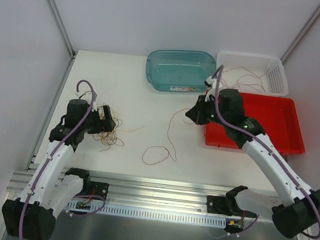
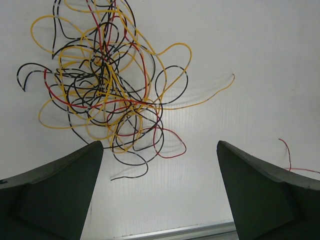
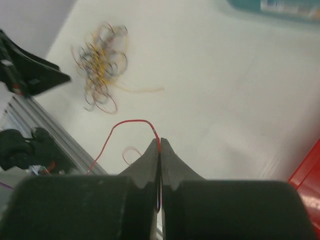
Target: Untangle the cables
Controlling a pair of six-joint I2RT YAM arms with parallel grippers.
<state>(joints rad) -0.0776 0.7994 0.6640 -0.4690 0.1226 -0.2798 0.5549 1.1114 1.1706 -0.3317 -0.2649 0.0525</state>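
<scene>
Kel: Right up against the wrist lens we've got the right gripper (image 3: 159, 142), fingers pressed together on a red cable (image 3: 131, 121) that arcs off toward the table (image 1: 151, 96). That arm stretches from its base diagonally forward and left, wrist just in front of the left end of the red tray (image 1: 279, 117).

Mo: And the left one? We see the left gripper (image 2: 160, 147) spread wide with nothing between the fingers. Its arm is folded at the elbow, pointing at the tangle of cables (image 2: 105, 85) lying just ahead of it on the table's left side.

Kel: Yep. Our count: two arms, one tangle (yellow, black and red, too knotted to count), one red cable lying clear of it and trailing to a loop mid-table. Three bins back right: teal tub (image 1: 170, 70), white basket (image 1: 280, 80) with a few loose strands (image 1: 244, 78) inside, and the red tray.

Mo: White tabletop, plain white walls, aluminium rail (image 1: 159, 191) along the near edge.
</scene>
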